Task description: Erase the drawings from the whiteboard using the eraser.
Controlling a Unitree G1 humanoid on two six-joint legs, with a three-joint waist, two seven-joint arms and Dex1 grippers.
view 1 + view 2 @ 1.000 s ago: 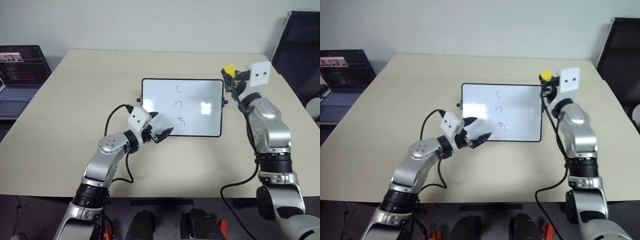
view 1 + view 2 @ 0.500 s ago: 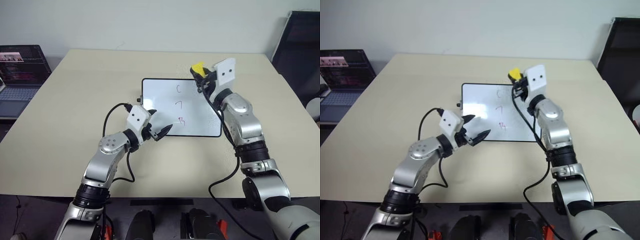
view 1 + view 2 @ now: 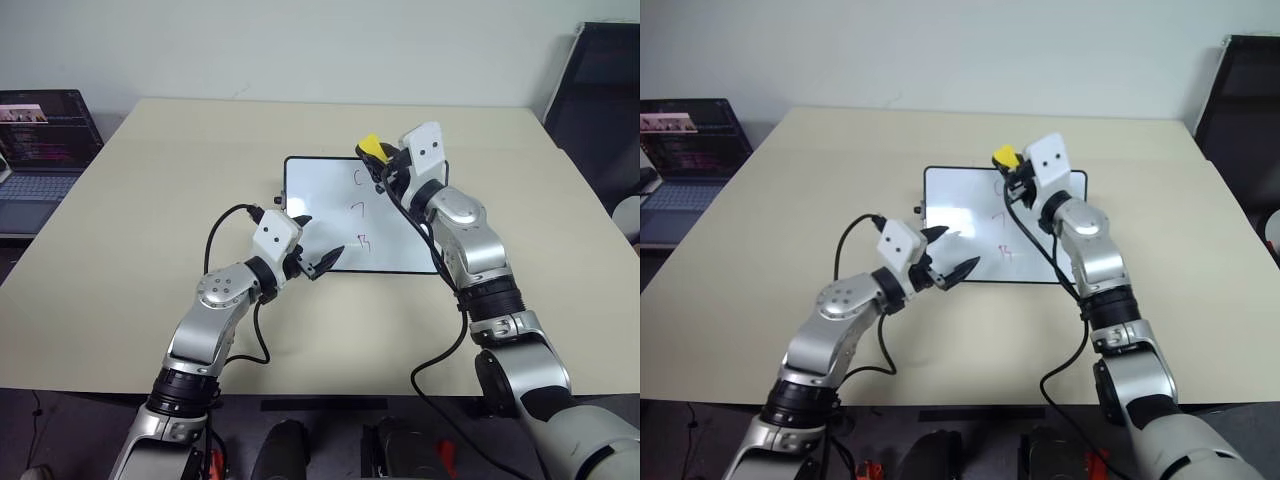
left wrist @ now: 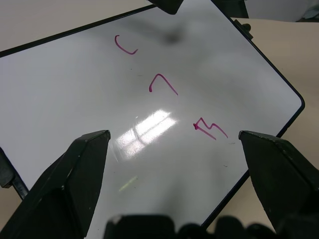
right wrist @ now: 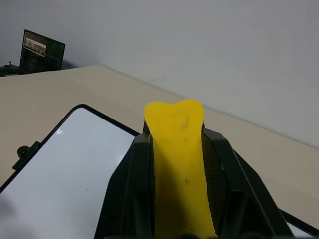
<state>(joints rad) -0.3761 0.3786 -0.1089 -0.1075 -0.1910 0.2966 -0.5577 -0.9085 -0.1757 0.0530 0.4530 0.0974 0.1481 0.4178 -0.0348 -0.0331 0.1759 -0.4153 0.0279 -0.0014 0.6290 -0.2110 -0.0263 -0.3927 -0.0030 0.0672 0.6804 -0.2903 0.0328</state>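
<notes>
The whiteboard (image 3: 316, 192) lies flat in the middle of the table, black-framed. Its drawings run in a column: a "C" (image 3: 357, 177), a "7" (image 3: 357, 209) and a "B" (image 3: 363, 241). My right gripper (image 3: 381, 162) is shut on the yellow eraser (image 3: 371, 148) and hovers over the board's far edge, just beyond the "C". In the right wrist view the eraser (image 5: 178, 149) sticks out between the two fingers. My left gripper (image 3: 317, 242) stands open over the board's near left corner, and in its wrist view the drawings (image 4: 162, 83) lie between its spread fingers (image 4: 75, 174).
An open laptop (image 3: 38, 150) sits on a separate surface at the far left. A black panel (image 3: 600, 100) stands past the table's right edge. The beige table (image 3: 150, 200) is bare around the board. Cables hang from both arms.
My right arm swung left with the eraser, from beside the board's right edge to over its far edge near the "C". The left gripper stayed put.
</notes>
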